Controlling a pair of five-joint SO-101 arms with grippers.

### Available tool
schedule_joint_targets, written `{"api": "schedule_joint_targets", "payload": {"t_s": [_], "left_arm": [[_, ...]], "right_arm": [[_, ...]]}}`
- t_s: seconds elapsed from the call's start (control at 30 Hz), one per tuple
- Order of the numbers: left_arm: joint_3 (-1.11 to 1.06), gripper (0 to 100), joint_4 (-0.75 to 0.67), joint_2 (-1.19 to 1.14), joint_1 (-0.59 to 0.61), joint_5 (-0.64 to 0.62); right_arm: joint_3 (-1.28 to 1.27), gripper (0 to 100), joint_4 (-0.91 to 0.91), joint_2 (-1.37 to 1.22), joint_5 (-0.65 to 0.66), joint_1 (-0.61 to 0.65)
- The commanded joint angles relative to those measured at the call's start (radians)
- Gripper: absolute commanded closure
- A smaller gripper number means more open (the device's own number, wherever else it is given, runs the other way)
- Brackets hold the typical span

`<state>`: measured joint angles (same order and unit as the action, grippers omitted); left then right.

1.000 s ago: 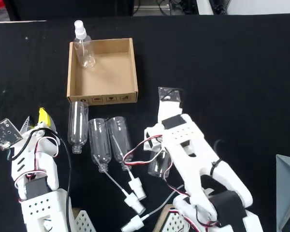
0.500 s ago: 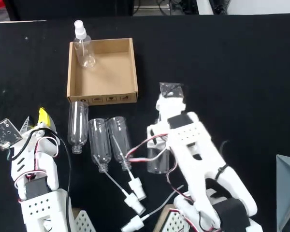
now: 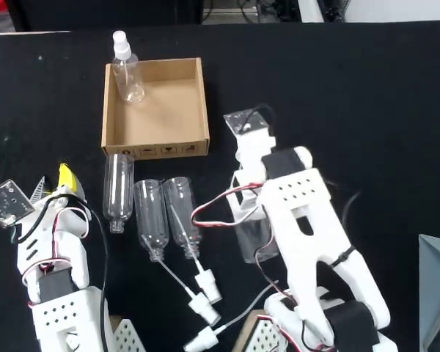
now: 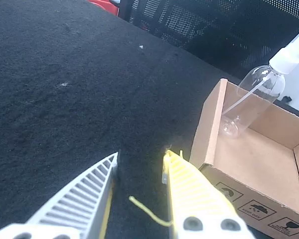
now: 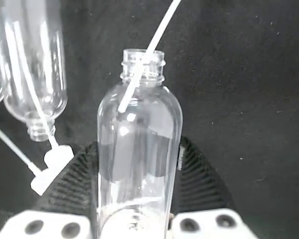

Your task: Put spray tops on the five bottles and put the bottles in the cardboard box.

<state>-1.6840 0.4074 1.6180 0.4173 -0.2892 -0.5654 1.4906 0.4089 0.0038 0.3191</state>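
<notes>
My right gripper (image 5: 138, 147) is shut on a clear uncapped bottle (image 5: 138, 129), whose open neck points away from the wrist. From above, this bottle (image 3: 251, 240) hangs under the right arm, right of the bottle row. Three more uncapped bottles (image 3: 151, 214) lie side by side in front of the cardboard box (image 3: 155, 141). A capped bottle (image 3: 125, 70) leans in the box's far left corner. Three loose spray tops (image 3: 205, 297) lie near the front edge. My left gripper (image 4: 139, 167) hovers open and empty over bare cloth, before the box (image 4: 209, 134).
A black cloth covers the table (image 3: 367, 95), with free room to the right of the box. A grey object (image 3: 436, 290) sits at the right edge. Thin white dip tubes (image 3: 177, 279) trail from the spray tops toward the lying bottles.
The right arm has lifted a little, carrying the clear bottle with it. The left arm has not moved.
</notes>
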Motion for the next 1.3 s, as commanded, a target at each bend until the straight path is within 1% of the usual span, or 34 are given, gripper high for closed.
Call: {"api": "schedule_joint_targets", "payload": {"t_s": [0.0, 0.23, 0.4, 0.5, 0.6, 0.83, 1.03, 1.27], "left_arm": [[-0.025, 86, -0.021, 0.012, 0.007, 0.009], [-0.025, 86, -0.021, 0.012, 0.007, 0.009], [-0.025, 86, -0.021, 0.012, 0.007, 0.009], [-0.025, 86, -0.021, 0.012, 0.007, 0.009], [-0.025, 86, -0.021, 0.012, 0.007, 0.009], [-0.025, 86, -0.021, 0.012, 0.008, 0.009], [-0.025, 86, -0.021, 0.012, 0.007, 0.009], [-0.025, 86, -0.025, 0.012, 0.007, 0.009]], "right_arm": [[0.124, 98.6, 0.074, 0.067, 0.063, -0.020], [0.254, 98.6, 0.201, 0.067, 0.153, -0.020], [0.315, 98.7, 0.250, 0.067, 0.199, -0.020], [0.340, 98.7, 0.256, 0.071, 0.201, -0.008], [0.360, 98.7, 0.272, 0.074, 0.224, 0.048], [0.404, 98.7, 0.272, 0.074, 0.226, 0.172], [0.504, 98.7, 0.272, 0.074, 0.226, 0.204], [0.633, 98.7, 0.270, 0.074, 0.227, 0.204]]}}
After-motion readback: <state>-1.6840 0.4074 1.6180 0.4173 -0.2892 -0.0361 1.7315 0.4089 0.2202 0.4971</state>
